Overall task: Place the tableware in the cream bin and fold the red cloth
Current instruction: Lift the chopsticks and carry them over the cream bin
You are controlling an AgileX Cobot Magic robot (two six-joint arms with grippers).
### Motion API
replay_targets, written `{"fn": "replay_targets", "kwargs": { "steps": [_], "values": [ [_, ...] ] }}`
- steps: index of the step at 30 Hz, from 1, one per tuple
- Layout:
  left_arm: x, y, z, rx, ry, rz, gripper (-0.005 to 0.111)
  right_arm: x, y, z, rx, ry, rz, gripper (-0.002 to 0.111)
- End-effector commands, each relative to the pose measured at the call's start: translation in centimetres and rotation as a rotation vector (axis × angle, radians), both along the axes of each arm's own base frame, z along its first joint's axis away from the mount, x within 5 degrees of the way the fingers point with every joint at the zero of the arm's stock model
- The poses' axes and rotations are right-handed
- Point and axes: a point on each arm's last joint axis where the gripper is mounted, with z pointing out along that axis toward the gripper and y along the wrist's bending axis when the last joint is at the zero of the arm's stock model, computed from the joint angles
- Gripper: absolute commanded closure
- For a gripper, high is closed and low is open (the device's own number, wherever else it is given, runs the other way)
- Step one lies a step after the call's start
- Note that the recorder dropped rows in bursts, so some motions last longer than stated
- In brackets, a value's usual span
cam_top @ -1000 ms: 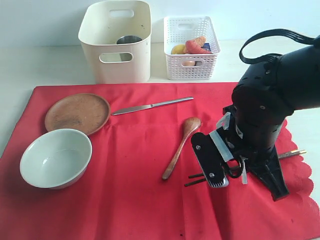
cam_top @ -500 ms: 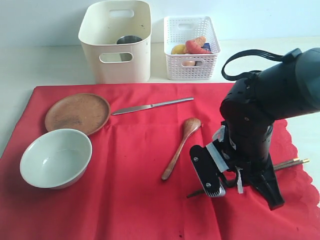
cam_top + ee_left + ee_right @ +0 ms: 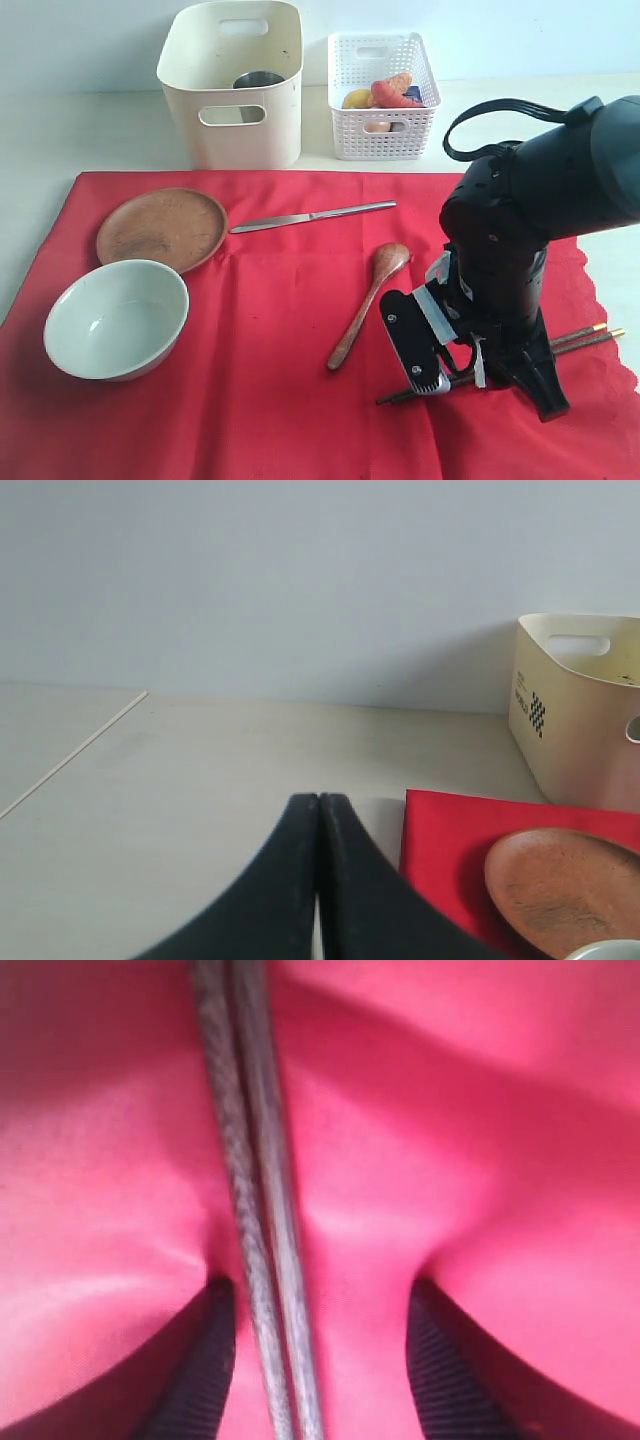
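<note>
On the red cloth [image 3: 270, 360] lie a brown plate [image 3: 162, 228], a pale bowl [image 3: 116, 318], a steel knife [image 3: 312, 216] and a wooden spoon [image 3: 366, 303]. The steel cup [image 3: 258, 79] stands inside the cream bin [image 3: 230, 110]. My right gripper [image 3: 478, 372] is down on the cloth, open, its fingers either side of the dark chopsticks [image 3: 585, 336]. In the right wrist view the chopsticks [image 3: 255, 1210] run between the fingers [image 3: 200, 1360], nearer one of them, with the gripper [image 3: 320, 1290] pressing the red cloth [image 3: 480, 1110]. My left gripper [image 3: 319, 800] is shut and empty, above bare table beside the cloth corner [image 3: 440, 830].
A white lattice basket [image 3: 383, 130] holding food stands to the right of the cream bin. The left wrist view shows the cream bin [image 3: 580, 710], the plate [image 3: 560, 890] and the pale tabletop [image 3: 200, 780]. The cloth's scalloped edge lies at the right.
The right gripper came down and slightly left over the chopsticks. The cloth has slid a little to the right, carrying plate, bowl, knife and spoon; the chopsticks shifted too.
</note>
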Motion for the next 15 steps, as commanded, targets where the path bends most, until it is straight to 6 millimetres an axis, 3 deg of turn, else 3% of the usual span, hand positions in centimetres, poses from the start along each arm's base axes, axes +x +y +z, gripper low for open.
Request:
{"fn": "replay_targets", "kwargs": {
  "steps": [1,7,15],
  "values": [
    [0.0,0.0,0.0,-0.012,-0.007,0.002,0.106,-0.1,0.0,-0.5,0.001,0.013,-0.013,0.073],
    [0.0,0.0,0.0,-0.012,-0.007,0.002,0.106,0.0,-0.1,-0.2,-0.007,-0.003,0.004,0.109],
    [0.0,0.0,0.0,-0.012,-0.007,0.002,0.106,-0.1,-0.2,3.7,0.097,-0.101,0.004,0.108]
  ]
}}
